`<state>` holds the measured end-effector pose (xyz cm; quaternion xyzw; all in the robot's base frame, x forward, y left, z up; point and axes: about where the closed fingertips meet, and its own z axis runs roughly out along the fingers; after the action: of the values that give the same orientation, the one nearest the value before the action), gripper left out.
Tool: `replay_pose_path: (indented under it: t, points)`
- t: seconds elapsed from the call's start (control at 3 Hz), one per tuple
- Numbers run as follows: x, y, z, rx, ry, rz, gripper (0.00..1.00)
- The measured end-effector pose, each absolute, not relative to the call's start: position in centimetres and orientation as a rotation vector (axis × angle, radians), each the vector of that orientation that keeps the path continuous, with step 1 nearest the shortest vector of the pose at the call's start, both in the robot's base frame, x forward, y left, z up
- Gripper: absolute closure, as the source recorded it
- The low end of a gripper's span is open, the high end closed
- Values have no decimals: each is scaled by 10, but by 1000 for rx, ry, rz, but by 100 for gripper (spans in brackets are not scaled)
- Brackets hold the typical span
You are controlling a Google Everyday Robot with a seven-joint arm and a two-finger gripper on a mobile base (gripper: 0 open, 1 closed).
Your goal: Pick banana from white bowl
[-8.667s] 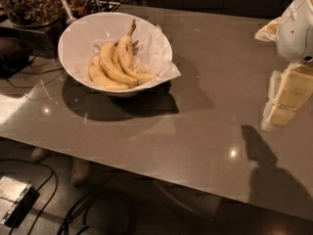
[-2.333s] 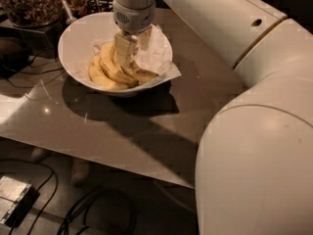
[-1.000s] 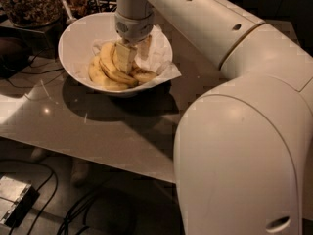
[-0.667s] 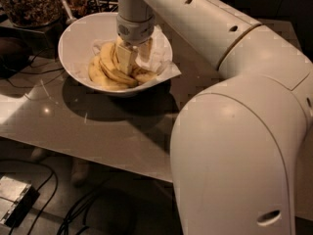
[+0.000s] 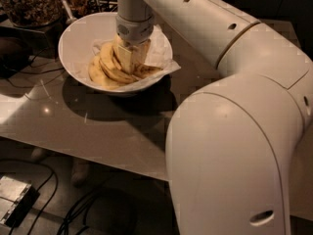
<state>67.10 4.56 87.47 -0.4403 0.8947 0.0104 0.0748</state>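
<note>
The white bowl [image 5: 73,38] stands on the table at the upper left, lined with crumpled white paper [image 5: 161,53]. Yellow bananas [image 5: 105,67] lie in it. The speckled end of the banana [image 5: 146,71] shows at the right of the pile; its stem is hidden behind my gripper. My gripper [image 5: 131,58] reaches straight down into the bowl from above and sits on the middle of the bananas, touching them.
My large white arm [image 5: 234,131] fills the right side and hides much of the table [image 5: 98,126]. A dark container of brown nuts [image 5: 29,4] stands behind the bowl at the upper left. Cables [image 5: 73,214] and a small box [image 5: 14,199] lie on the floor below the table's front edge.
My arm swung in from the right and came down into the bowl. Over the last second the gripper has been closing among the bananas; the bowl has not moved.
</note>
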Motion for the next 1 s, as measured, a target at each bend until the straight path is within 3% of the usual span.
replay_pose_path:
  t: [0.33, 1.0]
  points:
    - [667, 47, 883, -1341, 2635, 66, 100]
    - [633, 41, 919, -1490, 2459, 301, 100]
